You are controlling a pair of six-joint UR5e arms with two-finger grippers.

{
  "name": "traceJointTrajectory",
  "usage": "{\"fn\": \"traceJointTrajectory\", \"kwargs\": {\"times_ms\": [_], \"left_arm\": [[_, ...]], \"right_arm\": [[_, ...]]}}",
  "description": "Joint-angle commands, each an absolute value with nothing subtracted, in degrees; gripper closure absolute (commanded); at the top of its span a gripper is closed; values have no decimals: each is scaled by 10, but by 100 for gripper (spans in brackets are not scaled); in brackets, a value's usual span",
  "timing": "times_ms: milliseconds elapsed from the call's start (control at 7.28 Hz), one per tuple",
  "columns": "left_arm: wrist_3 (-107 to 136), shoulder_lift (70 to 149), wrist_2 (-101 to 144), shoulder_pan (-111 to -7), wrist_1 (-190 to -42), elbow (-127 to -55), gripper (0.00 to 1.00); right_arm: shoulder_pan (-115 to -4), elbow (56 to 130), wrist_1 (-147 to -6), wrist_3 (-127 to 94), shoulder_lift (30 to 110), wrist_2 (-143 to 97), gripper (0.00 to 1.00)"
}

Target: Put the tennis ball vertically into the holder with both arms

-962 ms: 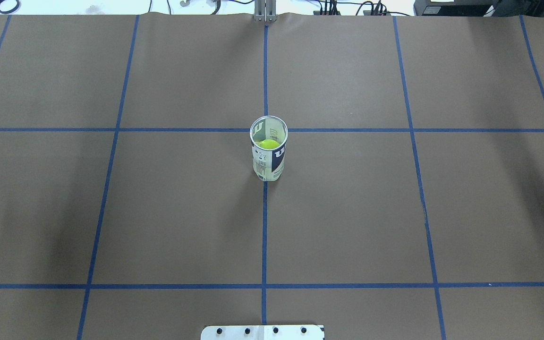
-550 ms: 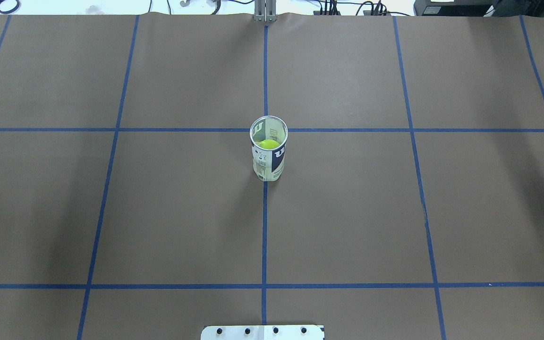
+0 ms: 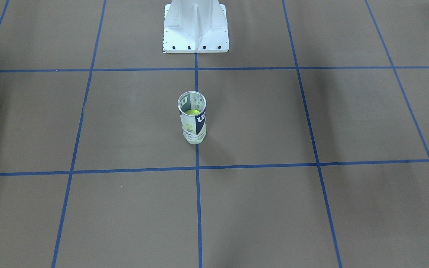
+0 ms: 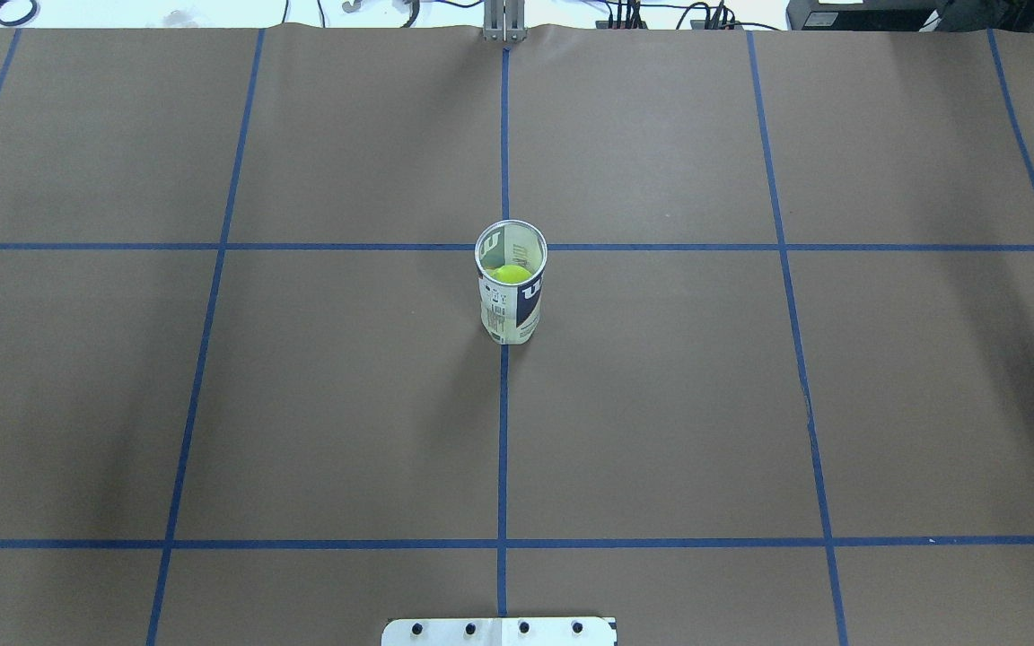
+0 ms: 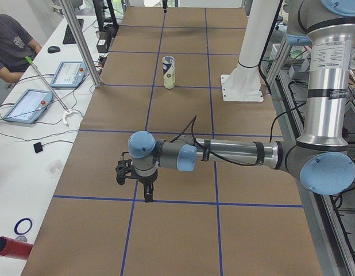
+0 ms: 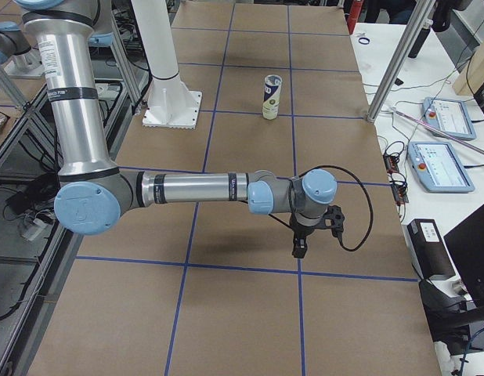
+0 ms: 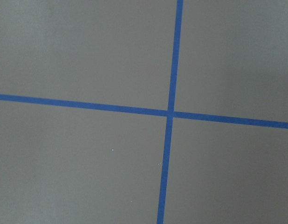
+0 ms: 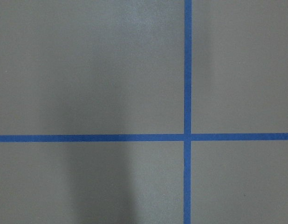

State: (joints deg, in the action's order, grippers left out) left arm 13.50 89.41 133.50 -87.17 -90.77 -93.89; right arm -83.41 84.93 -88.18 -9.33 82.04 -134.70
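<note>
Two arms, the left arm (image 5: 229,154) and the right arm (image 6: 195,188), hang over the bench (image 4: 661,404) ends, well apart from the upright tennis-ball can (image 4: 510,305) holding the tennis ball (image 4: 511,273). I cannot tell whether their jaws are open. A careless inward sweep could topple the light can.

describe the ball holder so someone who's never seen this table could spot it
On the brown table, look along the centre blue tape line out from the white pedestal base. The holder stands upright on that line: a clear tube with a navy-and-white label and a yellow-green ball inside.
</note>
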Motion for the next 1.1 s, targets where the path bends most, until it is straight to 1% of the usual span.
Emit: {"fn": "traceJointTrajectory", "kwargs": {"times_ms": [0, 275, 550, 687, 824, 962], "left_arm": [[133, 865, 1335, -871, -886, -955, 0], [133, 860, 1345, -871, -948, -957, 0], [60, 842, 1370, -872, -989, -959, 0], [68, 845, 1353, -869, -984, -955, 0], [68, 832, 1352, -874, -981, -969, 0], [67, 820, 1349, -870, -979, -958, 0]], "right_arm": [[-834, 853, -878, -94, 827, -1348, 1], [-833, 851, -878, -94, 827, -1346, 1], [-834, 860, -878, -94, 824, -1347, 1], [-834, 874, -884, -94, 823, -1338, 1], [-833, 875, -886, -95, 823, -1338, 1], [-833, 873, -887, -97, 821, -1337, 1]]}}
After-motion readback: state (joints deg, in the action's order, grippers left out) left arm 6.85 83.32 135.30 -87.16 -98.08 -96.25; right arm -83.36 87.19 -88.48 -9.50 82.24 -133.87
